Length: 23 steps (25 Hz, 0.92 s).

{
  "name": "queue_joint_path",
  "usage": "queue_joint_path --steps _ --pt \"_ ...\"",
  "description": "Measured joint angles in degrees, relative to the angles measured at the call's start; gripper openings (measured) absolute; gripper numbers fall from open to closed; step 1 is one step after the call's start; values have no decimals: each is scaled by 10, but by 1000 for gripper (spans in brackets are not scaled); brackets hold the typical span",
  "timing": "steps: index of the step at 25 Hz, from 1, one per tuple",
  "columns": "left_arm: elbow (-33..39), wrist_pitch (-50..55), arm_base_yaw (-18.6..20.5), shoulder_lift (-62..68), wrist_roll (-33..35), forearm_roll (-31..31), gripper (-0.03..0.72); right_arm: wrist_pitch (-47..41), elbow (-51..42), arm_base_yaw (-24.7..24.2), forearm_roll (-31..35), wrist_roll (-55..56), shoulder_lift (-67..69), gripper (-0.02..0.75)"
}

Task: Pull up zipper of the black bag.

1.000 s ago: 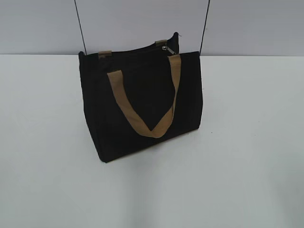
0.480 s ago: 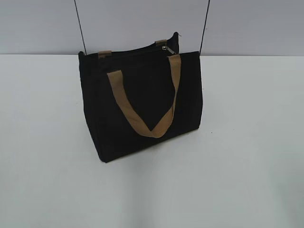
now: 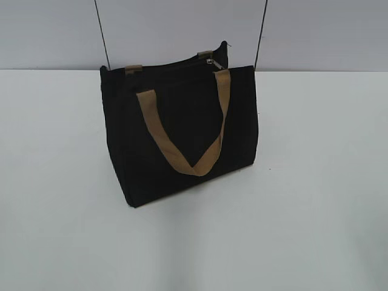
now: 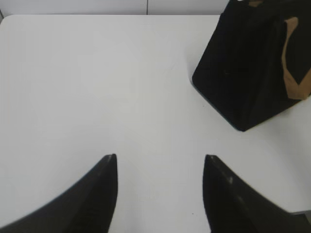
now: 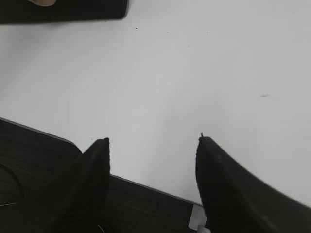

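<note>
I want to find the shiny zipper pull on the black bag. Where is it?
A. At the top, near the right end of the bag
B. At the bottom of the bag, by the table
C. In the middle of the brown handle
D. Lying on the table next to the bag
A: the small silvery zipper pull sits on the top edge of the black bag, close to its right end, just above the brown handle.

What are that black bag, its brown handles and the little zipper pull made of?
The bag looks like matte black woven fabric: no shine, and soft, slightly slumped edges. The handle looks like flat tan webbing, bending limply into a V against the front. The zipper pull seems to be metal, going by its small silvery glint, though it is too small to be sure.
</note>
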<state>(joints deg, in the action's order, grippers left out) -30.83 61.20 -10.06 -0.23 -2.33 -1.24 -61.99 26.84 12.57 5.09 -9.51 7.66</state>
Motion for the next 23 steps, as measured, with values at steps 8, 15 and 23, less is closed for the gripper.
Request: queue_joint_path --steps 8,15,23 --pt "1 0 47 0 0 0 416 -1 0 -81 1 0 -51 430" --pt "1 0 48 0 0 0 398 -3 0 -128 11 1 -81 430" --pt "1 0 48 0 0 -1 382 -3 0 -131 12 2 -81 430"
